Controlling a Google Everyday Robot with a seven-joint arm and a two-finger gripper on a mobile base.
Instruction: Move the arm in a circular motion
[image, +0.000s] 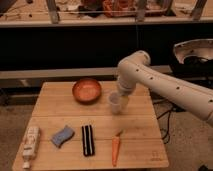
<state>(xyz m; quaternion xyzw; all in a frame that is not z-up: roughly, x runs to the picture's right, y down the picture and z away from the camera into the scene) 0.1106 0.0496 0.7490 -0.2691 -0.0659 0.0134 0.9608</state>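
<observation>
I'm looking at a light wooden table (145, 127). An orange bowl (86, 90) sits upright toward the back, left of centre. Along the front, left to right: a white bottle (31, 143) lying flat by the left edge, a blue sponge (62, 136), a black striped bar (88, 140), and a carrot (115, 148) with its stem end pointing away. The gripper (116, 102) is over the table's back half, just right of the bowl. It is well clear of the top.
</observation>
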